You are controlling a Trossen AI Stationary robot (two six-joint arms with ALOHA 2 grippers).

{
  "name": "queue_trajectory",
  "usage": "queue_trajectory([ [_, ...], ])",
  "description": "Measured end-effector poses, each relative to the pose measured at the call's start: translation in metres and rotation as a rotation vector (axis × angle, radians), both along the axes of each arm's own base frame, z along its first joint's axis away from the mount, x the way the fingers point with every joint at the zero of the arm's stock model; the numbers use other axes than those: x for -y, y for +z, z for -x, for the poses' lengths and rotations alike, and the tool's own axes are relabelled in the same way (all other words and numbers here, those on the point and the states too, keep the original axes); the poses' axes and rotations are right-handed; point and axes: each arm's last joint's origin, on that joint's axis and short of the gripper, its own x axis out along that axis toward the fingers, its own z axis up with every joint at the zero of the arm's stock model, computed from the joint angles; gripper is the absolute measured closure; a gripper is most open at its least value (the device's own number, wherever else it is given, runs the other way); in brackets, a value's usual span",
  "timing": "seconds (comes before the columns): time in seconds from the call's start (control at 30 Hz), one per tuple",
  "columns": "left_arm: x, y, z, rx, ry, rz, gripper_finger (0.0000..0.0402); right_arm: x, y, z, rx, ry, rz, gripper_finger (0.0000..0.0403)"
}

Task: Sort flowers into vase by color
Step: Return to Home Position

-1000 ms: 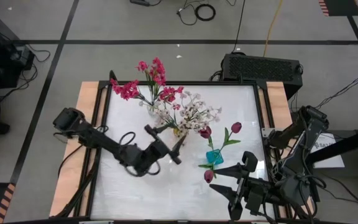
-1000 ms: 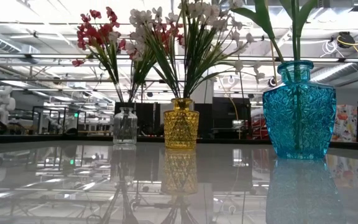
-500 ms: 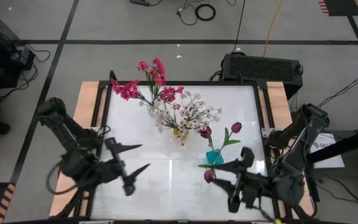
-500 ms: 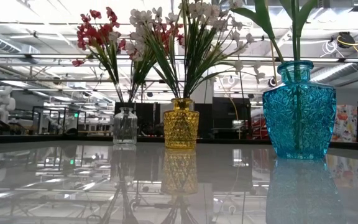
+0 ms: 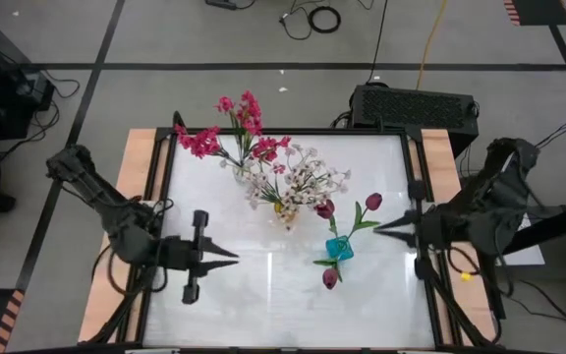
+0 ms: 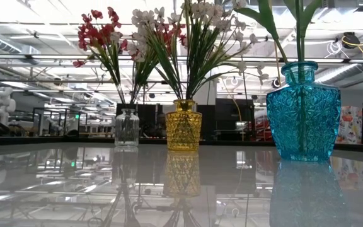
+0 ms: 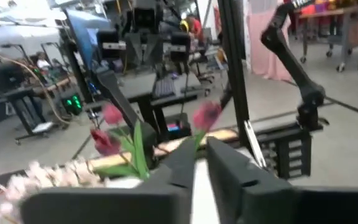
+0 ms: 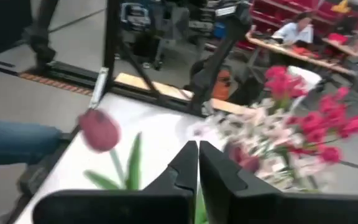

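Hovering at table sides, both empty: my left gripper (image 5: 232,258) nearly closed, my right gripper (image 5: 381,229) pinched together. Risk: my right tip sits near the tulip buds (image 5: 372,201) leaning out of the blue vase (image 6: 303,113); a careless swing could snag the floppy stems and tip it on the glossy table (image 5: 263,305). Pink blossoms (image 6: 99,28) in clear vase (image 6: 126,128), white blossoms (image 6: 200,9) in yellow vase (image 6: 183,125). All faceted glass, narrow necks.

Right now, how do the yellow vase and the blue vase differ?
The yellow vase holds white blossoms; the blue vase holds tulip buds. The yellow vase stands mid-table close beside the clear vase; the blue vase stands apart from both, nearer the low camera. Both are upright and of patterned glass.
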Motion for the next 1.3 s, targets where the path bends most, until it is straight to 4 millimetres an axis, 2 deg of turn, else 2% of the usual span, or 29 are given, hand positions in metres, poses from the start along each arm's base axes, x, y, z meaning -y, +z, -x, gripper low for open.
queue_trajectory([
  [0.1,-0.003,-0.024,-0.004,-0.055,0.016,0.018,0.0392,-0.001,-0.02,0.005,0.013,0.023,-0.025,0.0398],
  [0.17,-0.005,-0.038,-0.004,-0.074,0.028,0.029,0.0394,-0.001,-0.034,0.007,0.044,0.037,-0.044,0.0401],
  [0.33,-0.007,-0.074,0.0,-0.081,0.025,0.016,0.0393,0.001,-0.086,0.012,0.06,0.073,-0.075,0.0402],
  [0.5,-0.02,-0.101,0.002,-0.16,0.2,-0.019,0.0393,0.003,-0.122,0.016,0.095,0.108,-0.129,0.0402],
  [0.57,-0.023,-0.111,0.002,-0.212,0.238,-0.054,0.0393,0.003,-0.132,0.018,0.097,0.119,-0.127,0.0402],
  [0.67,-0.025,-0.12,-0.001,-0.219,0.277,0.099,0.0393,0.002,-0.142,0.022,0.091,0.139,-0.138,0.0402],
  [0.73,-0.029,-0.131,-0.003,-0.249,0.289,0.092,0.0393,0.0,-0.149,0.025,0.075,0.153,-0.149,0.0402],
  [0.8,-0.034,-0.143,-0.006,-0.281,0.267,0.084,0.0394,-0.002,-0.156,0.028,0.061,0.168,-0.16,0.0403],
  [0.93,-0.044,-0.156,-0.006,-0.235,0.146,0.148,0.0394,-0.004,-0.173,0.034,0.024,0.19,-0.182,0.0403],
  [1.03,-0.051,-0.168,0.0,-0.174,0.092,0.148,0.0394,-0.003,-0.188,0.037,0.024,0.193,-0.203,0.0403],
  [1.3,-0.078,-0.203,0.027,-0.048,0.077,0.194,0.0394,0.01,-0.224,0.045,0.132,0.211,-0.288,0.0403],
])
